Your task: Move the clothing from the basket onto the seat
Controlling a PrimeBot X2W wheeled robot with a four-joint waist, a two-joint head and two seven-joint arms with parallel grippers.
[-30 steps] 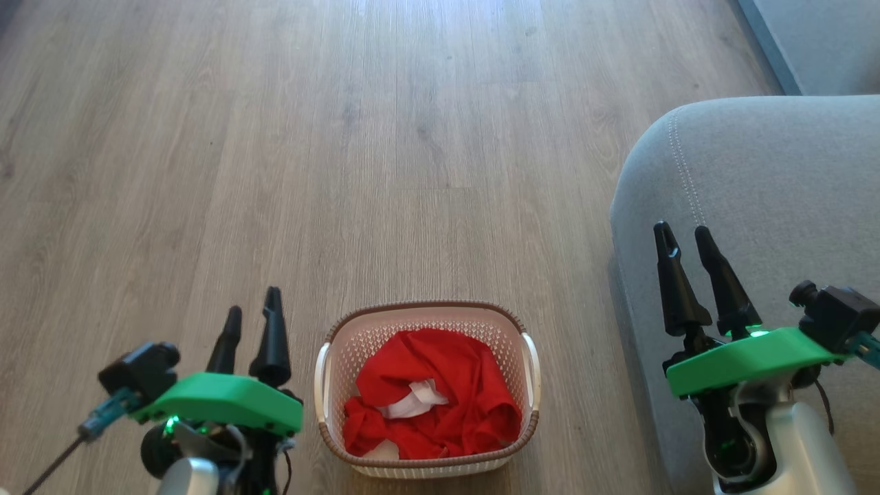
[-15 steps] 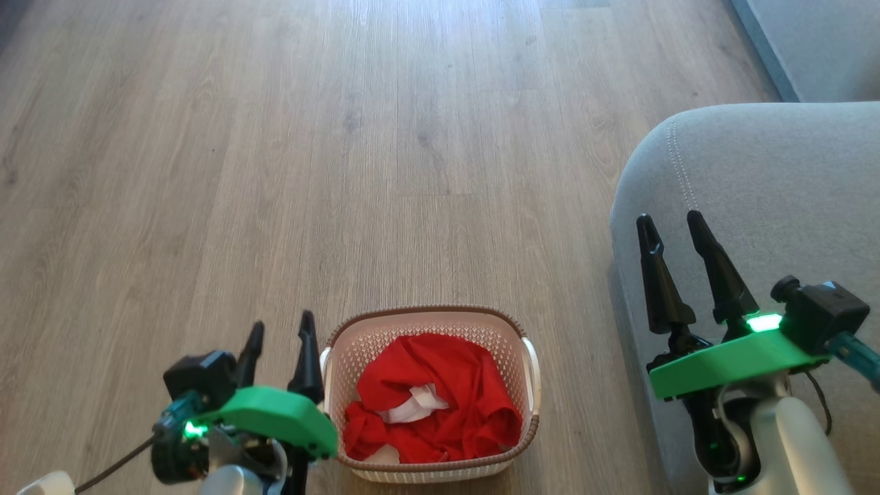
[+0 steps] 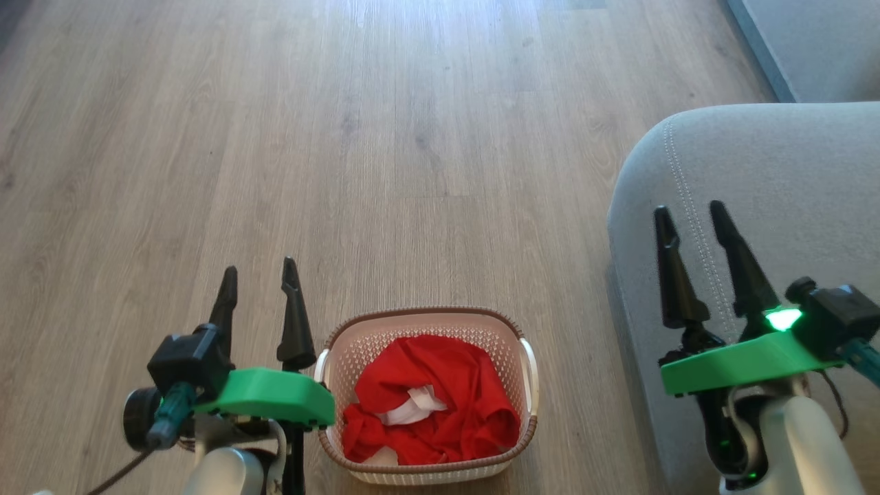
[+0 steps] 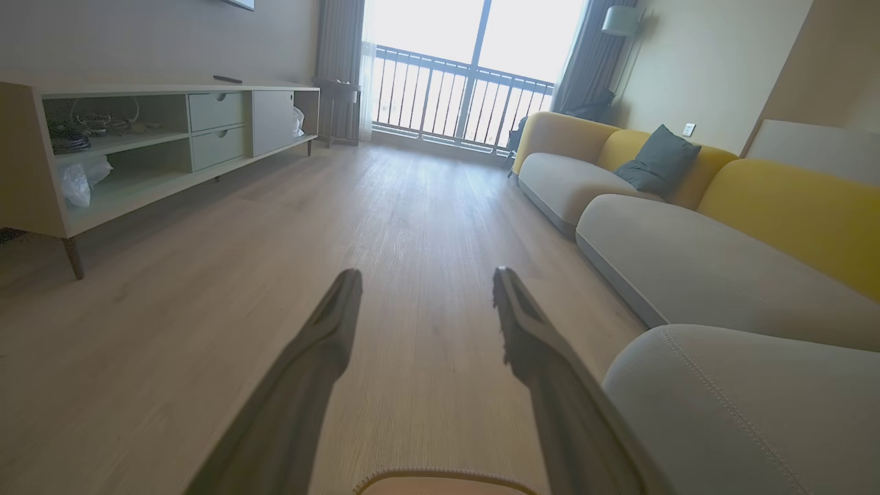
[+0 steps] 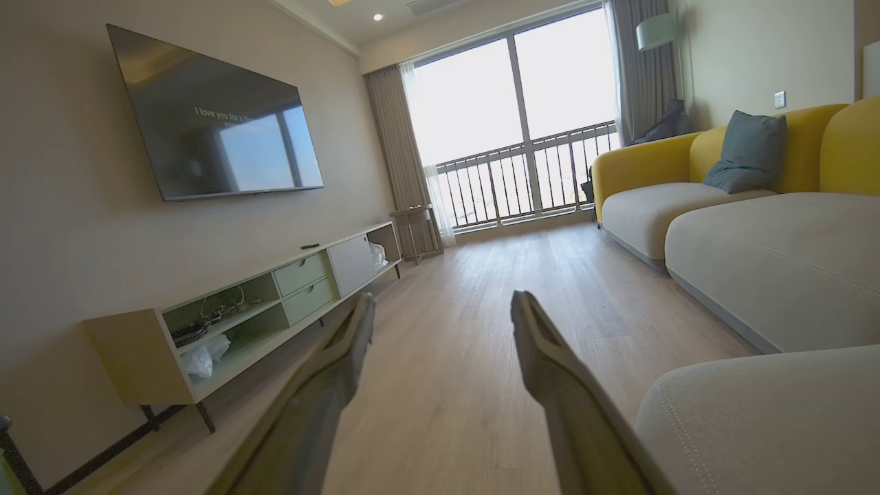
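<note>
Bright red clothing (image 3: pixel 440 402) with a bit of white showing lies bunched in the cream basket (image 3: pixel 529 375) on the wood floor, low in the head view. A sliver of the basket's rim (image 4: pixel 447 478) shows at the bottom of the left wrist view. My left gripper (image 3: pixel 260 271) stands open just left of the basket, above floor level, fingers pointing forward with nothing between them. Over the rounded edge of the grey seat (image 3: pixel 790 179) at the right, my right gripper (image 3: pixel 689 210) is open and holds nothing. The seat's stitched corner (image 4: pixel 742 405) also fills the lower right of the left wrist view.
Bare wood floor (image 3: pixel 385 151) stretches ahead of the basket. A low TV cabinet (image 5: pixel 275 295) lines the left wall under a wall-mounted screen (image 5: pixel 213 120). More grey and yellow sofa sections (image 4: pixel 694 227) with a dark cushion run along the right toward a balcony window.
My left gripper has swung in toward the basket's left side and now points further forward. The right gripper shifted slightly over the seat edge. The clothing lies as before.
</note>
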